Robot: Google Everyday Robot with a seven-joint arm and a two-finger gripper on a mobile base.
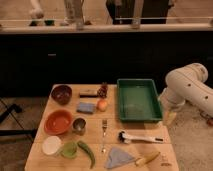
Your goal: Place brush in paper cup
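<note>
The brush point(141, 137) lies flat on the wooden table point(95, 131) at the front right, with its black bristle head to the left and its white handle pointing right. The paper cup point(51, 145) stands at the front left corner, white and round, far from the brush. My gripper point(170, 116) hangs at the end of the white arm point(187, 87), just off the table's right edge beside the green tray. It is above and to the right of the brush and holds nothing that I can see.
A green tray point(138, 100) sits at the back right. An orange bowl point(58, 122), a metal cup point(79, 126), a fork point(104, 135), a banana, a grey cloth point(117, 157), green vegetables point(80, 150), a blue sponge point(86, 107) and a dark bowl point(61, 94) are spread across the table.
</note>
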